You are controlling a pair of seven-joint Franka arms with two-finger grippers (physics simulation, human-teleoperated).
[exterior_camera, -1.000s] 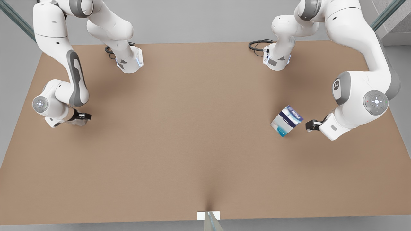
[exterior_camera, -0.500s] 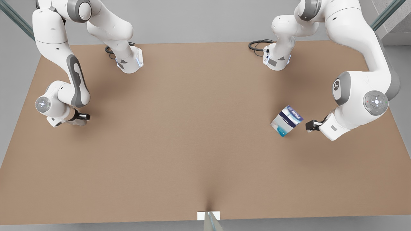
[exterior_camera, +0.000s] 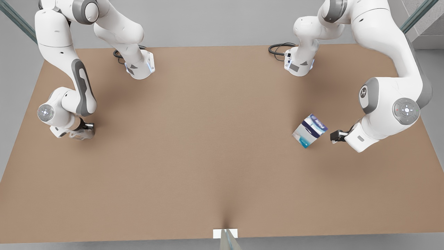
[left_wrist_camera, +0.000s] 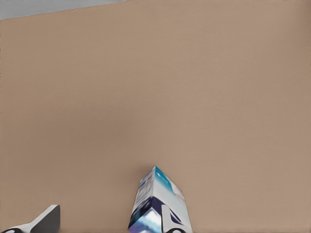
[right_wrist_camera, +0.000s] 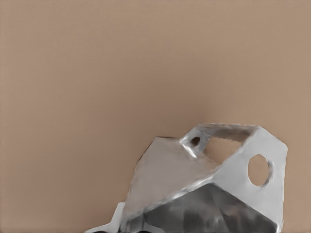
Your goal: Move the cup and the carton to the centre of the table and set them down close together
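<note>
The wide, flat, tan-brown matte counter [exterior_camera: 208,139] carries everything. On the front view's right, the small white carton [exterior_camera: 309,131] with a dark blue band and teal patch stands tilted just ahead of the left jaws [exterior_camera: 333,136], which are spread apart, one finger [left_wrist_camera: 171,221] close to the carton but not touching it. On the front view's left, the pale grey glossy faceted cup [right_wrist_camera: 209,184], its hollow dark, sits at the right jaws [exterior_camera: 85,130]; whether they grip it, I cannot tell.

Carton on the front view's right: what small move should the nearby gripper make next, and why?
Probably ease the left gripper forward until its open fingers straddle the carton; it sits beside the carton, not yet touching. The right gripper is at the cup.
</note>
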